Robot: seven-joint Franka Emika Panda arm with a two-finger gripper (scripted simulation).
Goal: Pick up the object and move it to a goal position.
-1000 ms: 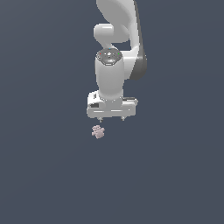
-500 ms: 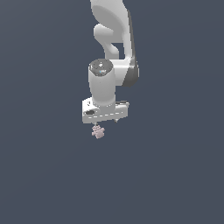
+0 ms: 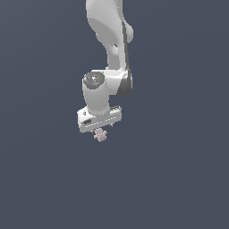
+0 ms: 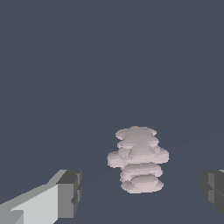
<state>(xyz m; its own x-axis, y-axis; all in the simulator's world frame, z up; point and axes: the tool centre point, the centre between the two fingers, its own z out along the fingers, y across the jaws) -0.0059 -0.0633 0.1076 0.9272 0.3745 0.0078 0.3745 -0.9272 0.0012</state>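
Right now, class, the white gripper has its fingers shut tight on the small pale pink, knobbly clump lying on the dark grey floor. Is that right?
Not quite. The wrist view shows the white gripper open: its dark fingers stand apart on either side of the small pale pink, knobbly clump, touching nothing. The clump does lie on the dark grey floor.

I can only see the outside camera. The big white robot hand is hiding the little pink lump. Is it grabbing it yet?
Observer: Not yet. In the wrist view the gripper is open, with gaps between both dark fingertips and the small pale pink knobbly clump.
Operator: Is the lump in the middle?
Observer: Roughly; it sits between the two fingertips, touching neither.
Operator: What does it look like up close?
Observer: Like stacked bumpy layers, wider in the middle, lying on the plain dark grey floor.
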